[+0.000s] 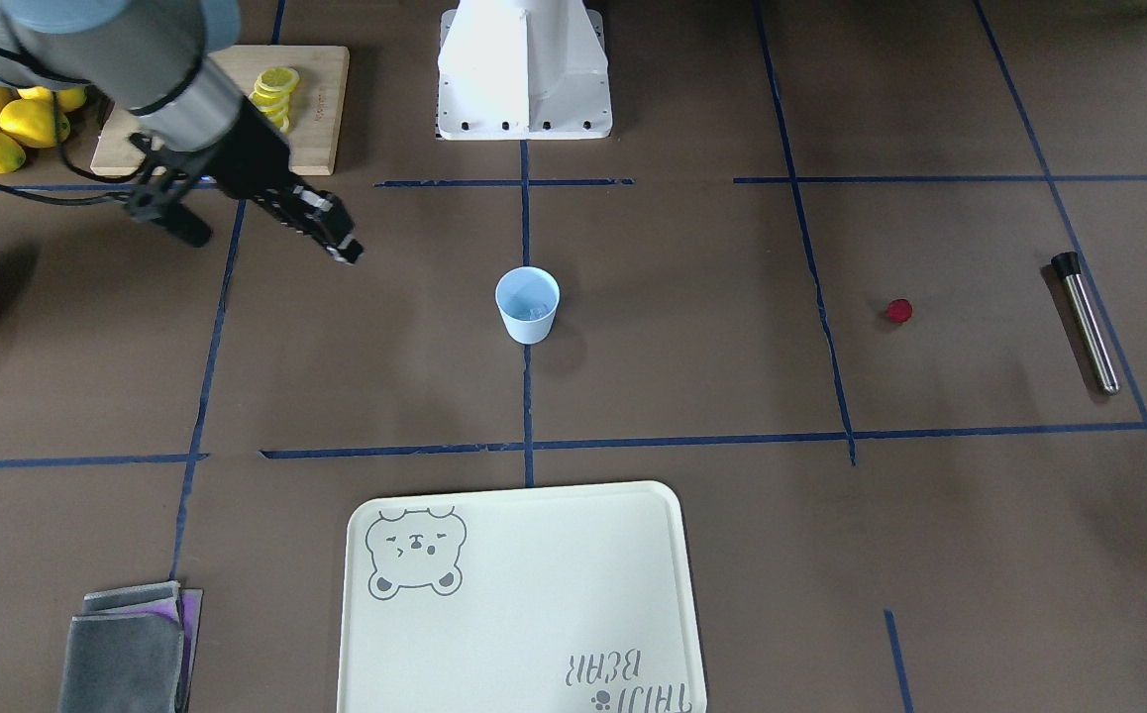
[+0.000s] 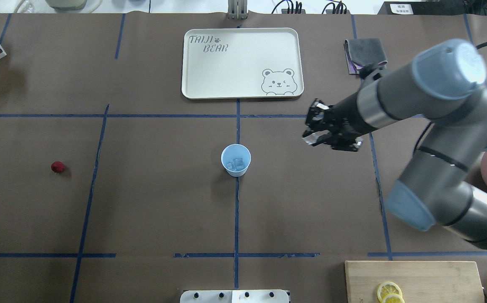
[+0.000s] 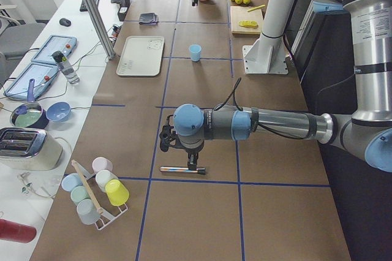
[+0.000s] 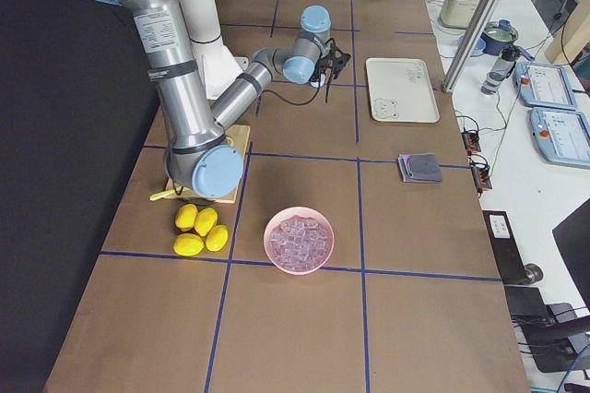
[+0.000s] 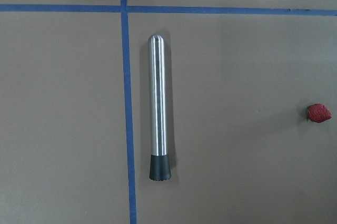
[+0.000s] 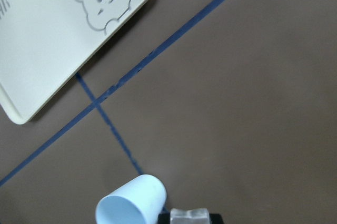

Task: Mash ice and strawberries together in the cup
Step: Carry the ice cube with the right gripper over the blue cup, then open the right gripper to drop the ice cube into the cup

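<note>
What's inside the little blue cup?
Some clear ice sits at the bottom of the cup. The strawberry is not in there; it lies on the table, far off. The ice covers the cup's floor, so nothing under it can be seen.

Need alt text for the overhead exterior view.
A pale blue cup with ice in it stands in the middle. To its right, the right gripper grips a clear ice chunk. A strawberry lies far left, and a bear-print tray sits beyond the cup.
</note>
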`<state>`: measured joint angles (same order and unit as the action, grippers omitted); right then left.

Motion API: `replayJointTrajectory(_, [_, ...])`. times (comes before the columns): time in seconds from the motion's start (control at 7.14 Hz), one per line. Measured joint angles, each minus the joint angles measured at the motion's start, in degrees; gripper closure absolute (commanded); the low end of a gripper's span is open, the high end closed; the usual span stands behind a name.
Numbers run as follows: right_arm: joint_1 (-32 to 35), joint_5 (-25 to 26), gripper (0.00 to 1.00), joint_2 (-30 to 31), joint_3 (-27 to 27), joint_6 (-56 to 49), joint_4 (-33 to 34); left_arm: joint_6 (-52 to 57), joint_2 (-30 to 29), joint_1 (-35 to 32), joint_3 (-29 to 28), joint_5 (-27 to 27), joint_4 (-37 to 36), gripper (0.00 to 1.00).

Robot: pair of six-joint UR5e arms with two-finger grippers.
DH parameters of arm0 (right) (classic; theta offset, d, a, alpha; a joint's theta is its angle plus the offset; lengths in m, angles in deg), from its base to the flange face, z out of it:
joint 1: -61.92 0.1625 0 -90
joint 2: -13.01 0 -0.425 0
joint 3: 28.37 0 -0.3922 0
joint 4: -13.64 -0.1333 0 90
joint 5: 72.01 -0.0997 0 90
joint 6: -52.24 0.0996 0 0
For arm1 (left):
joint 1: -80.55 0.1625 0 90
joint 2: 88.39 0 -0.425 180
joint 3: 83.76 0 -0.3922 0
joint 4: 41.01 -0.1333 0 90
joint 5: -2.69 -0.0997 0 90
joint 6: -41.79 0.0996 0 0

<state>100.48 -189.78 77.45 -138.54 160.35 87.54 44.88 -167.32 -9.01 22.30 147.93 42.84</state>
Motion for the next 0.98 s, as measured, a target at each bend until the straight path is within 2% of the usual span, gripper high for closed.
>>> replayJointTrajectory(0.14, [-4.2, 5.4, 0.98, -6.2, 4.3, 3.5, 1.6, 0.0, 0.0, 0.0, 0.0, 0.0, 0.0, 0.0])
replayJointTrajectory(0.42, [-8.4, 10.8, 0.88, -11.8, 9.7, 6.3, 2.1, 0.0, 0.0, 0.0, 0.1, 0.0, 0.0, 0.0])
replayJointTrajectory(0.56, [-9.2, 11.8, 0.31, -12.6, 10.7, 6.5, 2.1, 0.0, 0.0, 0.0, 0.1, 0.0, 0.0, 0.0])
replayJointTrajectory(0.7, [-9.5, 12.1, 0.16, -12.8, 11.1, 6.5, 2.2, 0.0, 0.0, 0.0, 0.1, 0.0, 0.0, 0.0])
replayJointTrajectory(0.84, [-9.7, 12.3, 0.13, -12.9, 11.4, 6.4, 2.2, 0.0, 0.0, 0.0, 0.0, 0.0, 0.0, 0.0])
replayJointTrajectory(0.98, [-9.7, 12.3, 0.01, -12.9, 11.5, 6.2, 2.2, 0.0, 0.0, 0.0, 0.0, 0.0, 0.0, 0.0])
